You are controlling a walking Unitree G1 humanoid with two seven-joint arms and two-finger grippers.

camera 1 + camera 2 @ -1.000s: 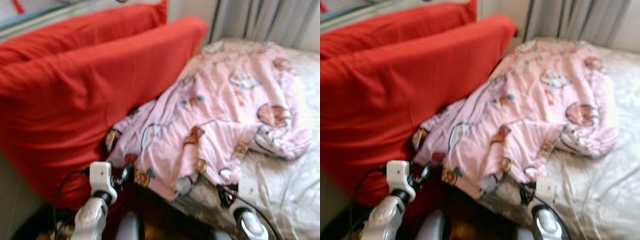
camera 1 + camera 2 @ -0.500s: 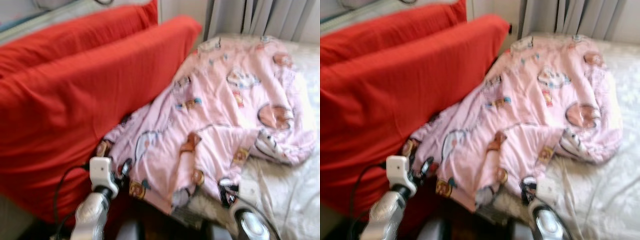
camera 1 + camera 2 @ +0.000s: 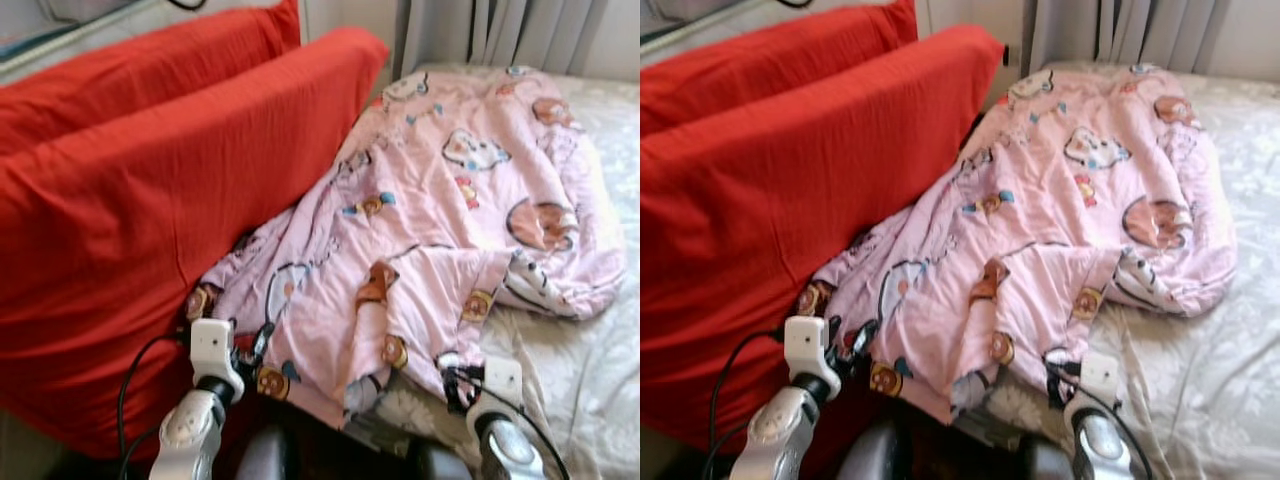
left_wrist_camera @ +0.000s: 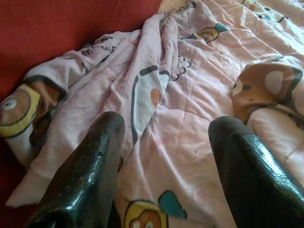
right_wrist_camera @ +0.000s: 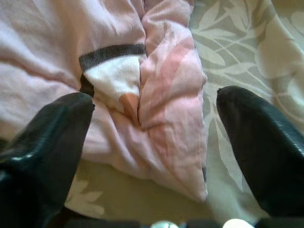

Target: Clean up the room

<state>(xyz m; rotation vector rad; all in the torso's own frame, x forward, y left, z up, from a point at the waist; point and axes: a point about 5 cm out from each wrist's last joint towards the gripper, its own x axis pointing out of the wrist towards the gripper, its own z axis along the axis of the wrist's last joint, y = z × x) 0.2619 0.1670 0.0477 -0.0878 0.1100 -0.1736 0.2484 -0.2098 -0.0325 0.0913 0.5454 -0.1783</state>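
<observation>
While both arms reach low toward the bed, a rumpled pink cartoon-print quilt (image 3: 440, 220) lies spread over the pale leaf-patterned bedsheet (image 3: 590, 390), its left edge bunched against two big red fabric cushions (image 3: 150, 200). Over the quilt's near left hem, the left claw (image 4: 164, 156) hovers with fingers spread apart. At the quilt's near corner, the right claw (image 5: 152, 142) likewise gapes wide, gripping nothing.

Crumpled pink blanket (image 3: 440, 230) on the bed

Pale pink quilted fabric printed with cartoon animals — bunched and creased, spread unevenly across the bed's floral sheet (image 3: 590, 390), its left edge pressed against the big red cushions (image 3: 150, 200) — a folded corner hangs nearest.
</observation>
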